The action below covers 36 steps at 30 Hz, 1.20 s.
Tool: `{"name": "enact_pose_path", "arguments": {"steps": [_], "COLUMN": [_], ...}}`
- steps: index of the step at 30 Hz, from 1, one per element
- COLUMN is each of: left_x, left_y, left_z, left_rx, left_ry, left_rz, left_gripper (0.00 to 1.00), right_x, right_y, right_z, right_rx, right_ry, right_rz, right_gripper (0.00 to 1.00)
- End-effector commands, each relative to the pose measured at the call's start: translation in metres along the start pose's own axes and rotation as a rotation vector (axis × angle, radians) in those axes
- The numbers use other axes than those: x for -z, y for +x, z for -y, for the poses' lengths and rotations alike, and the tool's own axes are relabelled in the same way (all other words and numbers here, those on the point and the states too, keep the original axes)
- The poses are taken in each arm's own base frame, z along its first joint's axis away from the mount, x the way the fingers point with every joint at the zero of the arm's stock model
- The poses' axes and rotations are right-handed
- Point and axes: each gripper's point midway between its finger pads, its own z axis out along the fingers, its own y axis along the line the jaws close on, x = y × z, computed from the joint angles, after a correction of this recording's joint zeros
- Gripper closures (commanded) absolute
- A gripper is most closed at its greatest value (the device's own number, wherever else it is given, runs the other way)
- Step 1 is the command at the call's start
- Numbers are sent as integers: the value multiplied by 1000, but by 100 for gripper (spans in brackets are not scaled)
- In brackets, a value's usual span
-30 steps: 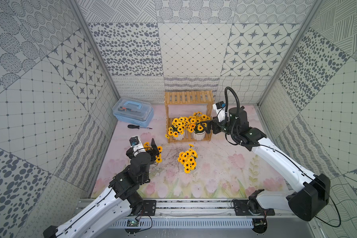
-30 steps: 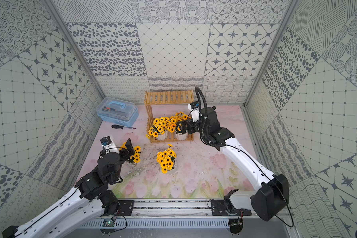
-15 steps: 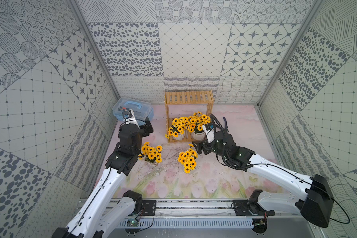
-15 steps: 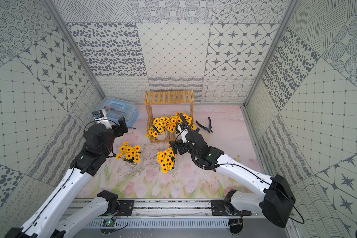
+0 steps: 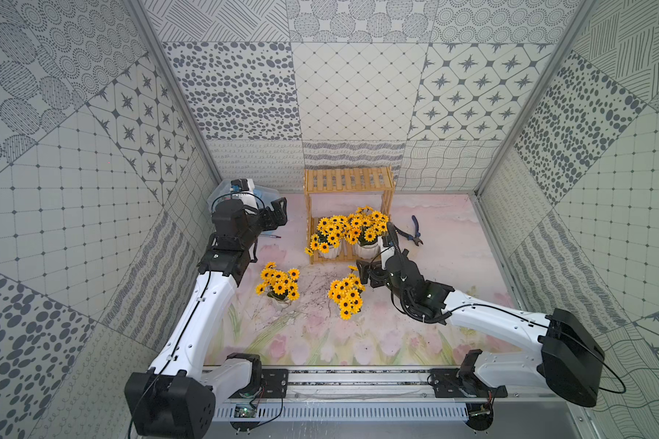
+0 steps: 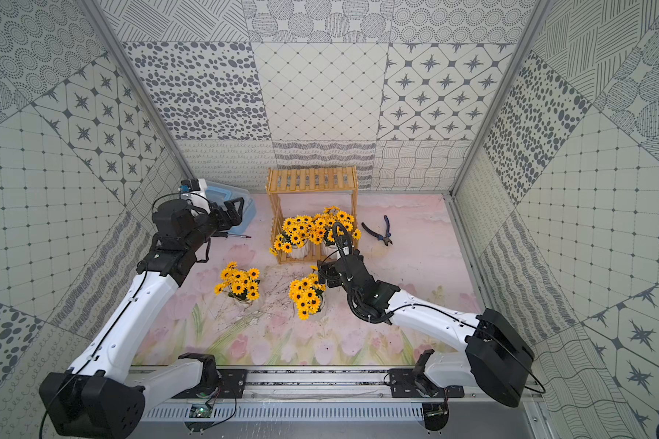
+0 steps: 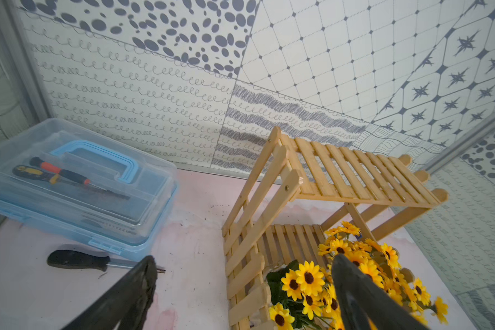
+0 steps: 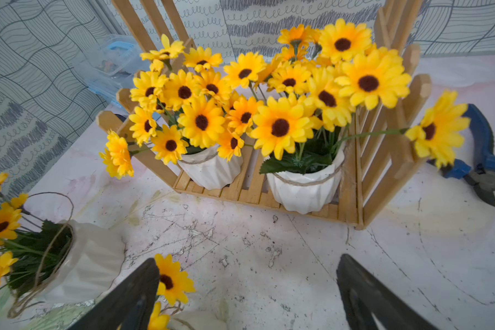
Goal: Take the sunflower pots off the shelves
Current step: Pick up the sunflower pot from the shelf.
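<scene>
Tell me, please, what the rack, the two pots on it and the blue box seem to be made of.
Rack: light wood, apparently unpainted; separate pale slats with a matt surface.
Pots: probably glazed white ceramic; ribbed, slightly shiny walls.
Box: clear bluish plastic; the tools inside show through the lid.

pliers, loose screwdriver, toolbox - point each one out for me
pliers (image 8: 482,137), right wrist view, on a blue handle
loose screwdriver (image 7: 77,260), left wrist view, on its black handle
toolbox (image 7: 112,205), left wrist view, on the clear lid
</scene>
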Motion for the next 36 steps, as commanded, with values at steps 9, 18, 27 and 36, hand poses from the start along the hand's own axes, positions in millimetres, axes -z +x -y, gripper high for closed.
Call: {"name": "enact_pose_path", "arguments": {"steps": [9, 18, 27, 36], "left_x": [-4, 2, 3, 2], "left_y": [10, 5, 3, -4], "left_z": [20, 18, 20, 23], "left_rx": [106, 101, 114, 108], "left_ry": [192, 177, 187, 192], "left_rz": [40, 59, 68, 71], "left_gripper": [5, 5, 4, 4], "right_x": [-34, -64, -77, -95], "right_y": [22, 26, 23, 20], "right_z": [16, 20, 34, 44], "right_rx": [-69, -125, -155, -174], "right_ry": [102, 151, 167, 163], "right_rz": [57, 99, 124, 124], "right_gripper": [2, 2, 2, 2]}}
